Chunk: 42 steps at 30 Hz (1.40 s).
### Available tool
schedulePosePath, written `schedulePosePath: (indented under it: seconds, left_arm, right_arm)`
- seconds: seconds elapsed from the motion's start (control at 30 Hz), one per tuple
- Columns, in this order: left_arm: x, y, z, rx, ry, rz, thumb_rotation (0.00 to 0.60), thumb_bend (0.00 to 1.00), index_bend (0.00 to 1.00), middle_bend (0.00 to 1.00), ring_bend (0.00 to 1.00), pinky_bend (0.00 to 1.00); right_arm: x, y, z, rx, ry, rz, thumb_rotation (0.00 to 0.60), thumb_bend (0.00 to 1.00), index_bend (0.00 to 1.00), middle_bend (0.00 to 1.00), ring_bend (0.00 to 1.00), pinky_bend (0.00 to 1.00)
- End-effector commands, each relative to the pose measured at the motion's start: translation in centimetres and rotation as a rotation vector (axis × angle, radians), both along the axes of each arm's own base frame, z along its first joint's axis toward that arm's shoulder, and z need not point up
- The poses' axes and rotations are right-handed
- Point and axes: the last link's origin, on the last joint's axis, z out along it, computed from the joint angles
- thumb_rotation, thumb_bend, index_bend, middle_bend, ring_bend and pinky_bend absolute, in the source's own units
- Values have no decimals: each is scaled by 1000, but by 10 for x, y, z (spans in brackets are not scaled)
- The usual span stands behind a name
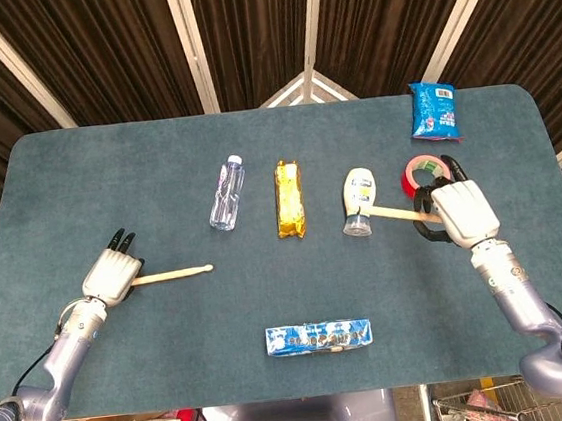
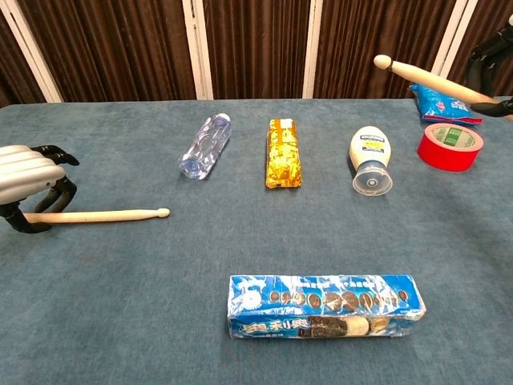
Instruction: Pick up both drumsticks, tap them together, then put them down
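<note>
Now both sticks are gripped: left hand (image 1: 113, 275) clasps one stick (image 2: 104, 215), right hand (image 1: 460, 212) the other (image 2: 425, 78); swing tips together.

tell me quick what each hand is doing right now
Left hand: holding a drumstick by its butt end.
Right hand: holding the other drumstick, raised above the table.

- Drumsticks (image 2: 100, 215) (image 2: 429, 78): pale, smooth wood.
- Table (image 1: 78, 192): matt blue-grey cloth.
- Bottle (image 1: 226, 193): clear plastic.
- Snack bar (image 1: 290, 199): glossy gold wrapper.
- Hands (image 1: 113, 275) (image 1: 462, 211): silver, smooth shell.
</note>
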Motion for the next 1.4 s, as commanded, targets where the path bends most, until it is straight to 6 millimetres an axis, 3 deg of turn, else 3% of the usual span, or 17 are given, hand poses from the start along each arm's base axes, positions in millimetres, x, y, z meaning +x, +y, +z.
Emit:
schedulePosePath:
  seconds: [0.03, 0.4, 0.97, 1.23, 1.4]
  left_arm:
    - [-1, 0, 0, 7, 4, 4, 600, 451, 658, 649, 92, 0]
    - [-1, 0, -3, 24, 14, -24, 600, 464, 661, 650, 94, 0]
    - [10, 4, 14, 134, -148, -180, 600, 466, 663, 652, 94, 0]
    - [30, 9, 22, 175, -381, -222, 600, 465, 666, 655, 95, 0]
    - [54, 16, 22, 180, -524, -243, 600, 466, 667, 657, 94, 0]
  right_arm:
    - [0, 0, 0, 0, 2, 0, 600, 435, 750, 599, 400, 0]
    - [0, 0, 1, -6, 6, 1, 600, 436, 750, 600, 401, 0]
    - [7, -4, 6, -16, 2, 10, 600, 436, 750, 600, 401, 0]
    - [15, -11, 8, -17, 0, 8, 600, 437, 750, 600, 401, 0]
    - [24, -20, 6, -14, 10, 9, 600, 437, 750, 600, 403, 0]
